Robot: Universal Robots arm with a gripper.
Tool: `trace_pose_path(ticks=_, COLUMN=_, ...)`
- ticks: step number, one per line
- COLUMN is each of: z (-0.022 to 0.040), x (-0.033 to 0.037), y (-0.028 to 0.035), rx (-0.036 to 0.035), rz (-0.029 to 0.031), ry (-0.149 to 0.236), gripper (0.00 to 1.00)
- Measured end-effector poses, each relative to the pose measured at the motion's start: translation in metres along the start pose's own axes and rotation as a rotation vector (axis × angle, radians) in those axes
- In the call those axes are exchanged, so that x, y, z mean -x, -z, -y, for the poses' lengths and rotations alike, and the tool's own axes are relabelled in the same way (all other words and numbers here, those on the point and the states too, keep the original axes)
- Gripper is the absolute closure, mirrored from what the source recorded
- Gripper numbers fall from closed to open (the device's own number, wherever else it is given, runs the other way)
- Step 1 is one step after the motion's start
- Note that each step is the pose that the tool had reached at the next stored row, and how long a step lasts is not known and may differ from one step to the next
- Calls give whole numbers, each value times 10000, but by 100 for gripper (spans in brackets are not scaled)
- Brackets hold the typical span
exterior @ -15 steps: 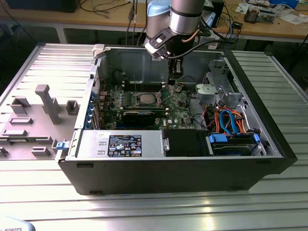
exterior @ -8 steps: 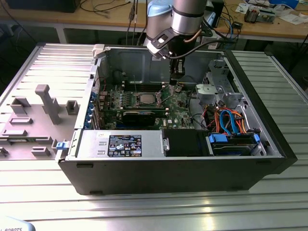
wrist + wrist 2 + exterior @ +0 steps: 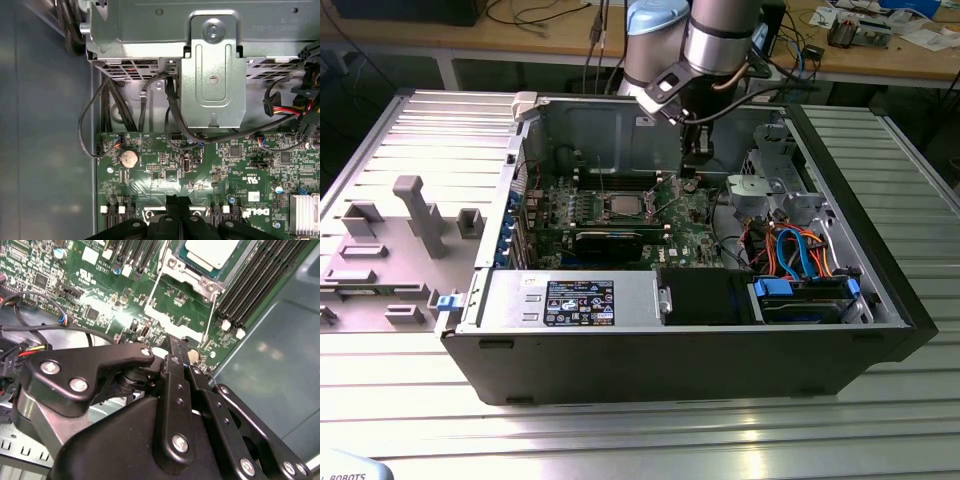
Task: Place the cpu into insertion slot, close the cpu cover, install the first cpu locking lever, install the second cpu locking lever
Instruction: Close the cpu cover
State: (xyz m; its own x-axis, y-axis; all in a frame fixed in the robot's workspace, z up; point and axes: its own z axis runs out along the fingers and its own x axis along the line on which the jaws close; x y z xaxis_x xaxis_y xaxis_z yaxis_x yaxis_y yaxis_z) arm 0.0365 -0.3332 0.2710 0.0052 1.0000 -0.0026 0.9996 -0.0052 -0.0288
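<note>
The cpu (image 3: pixel 212 251) (image 3: pixel 623 207) lies with its silver top up in the insertion slot (image 3: pixel 216 274) on the green motherboard (image 3: pixel 100 295). The silvery cpu cover (image 3: pixel 192 282) is open, swung up and away from the chip. A thin wire lever stands upright at the socket's left in the exterior view. My gripper (image 3: pixel 176 347) (image 3: pixel 177 202) (image 3: pixel 692 180) is shut with nothing between its black fingers. It hovers over the board's edge, apart from the socket and toward the exterior view's right of it.
A coin battery (image 3: pixel 128 158), black cables (image 3: pixel 100 125) and a metal drive bracket (image 3: pixel 212 75) lie by the gripper. Memory slots (image 3: pixel 255 285) flank the socket. The case wall (image 3: pixel 605 125) stands behind, with the power supply (image 3: pixel 570 300) and orange and blue cables (image 3: pixel 795 250) in front.
</note>
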Motion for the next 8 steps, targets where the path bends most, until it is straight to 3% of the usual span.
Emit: trace_pose_path(ticks=8, z=-57, x=0, y=-82, rx=1, rz=10, ry=327, gripper=89)
